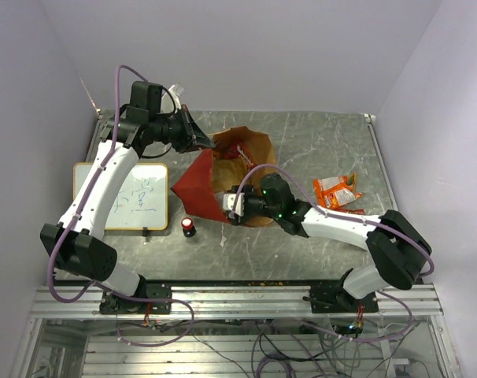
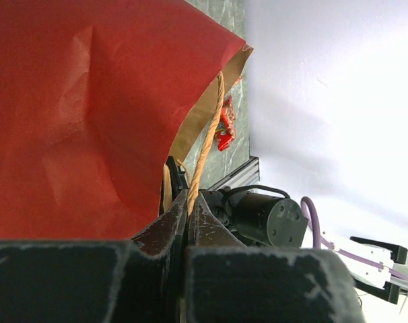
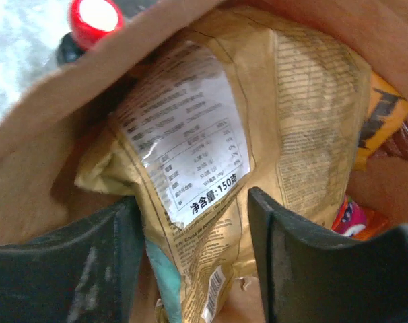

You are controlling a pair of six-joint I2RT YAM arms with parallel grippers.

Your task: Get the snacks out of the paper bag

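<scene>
The paper bag (image 1: 203, 185) stands open mid-table, red outside, its brown inside (image 1: 250, 150) showing. My left gripper (image 1: 197, 135) is at the bag's far rim, shut on a twisted cord handle (image 2: 205, 141), and the red bag wall (image 2: 76, 114) fills the left part of its view. My right gripper (image 1: 238, 206) is inside the bag's mouth, open, its fingers either side of a large yellow-orange snack bag (image 3: 217, 128). A teal pack (image 3: 165, 269), an orange packet (image 3: 386, 114) and a red packet (image 3: 351, 219) lie beside it. Orange and red chip packets (image 1: 337, 191) lie on the table to the right.
A white board with writing (image 1: 132, 197) lies at the left. A small red-and-black cylinder (image 1: 189, 227) stands just in front of the bag and shows past the bag's rim in the right wrist view (image 3: 94, 17). Walls close in the table's back and sides.
</scene>
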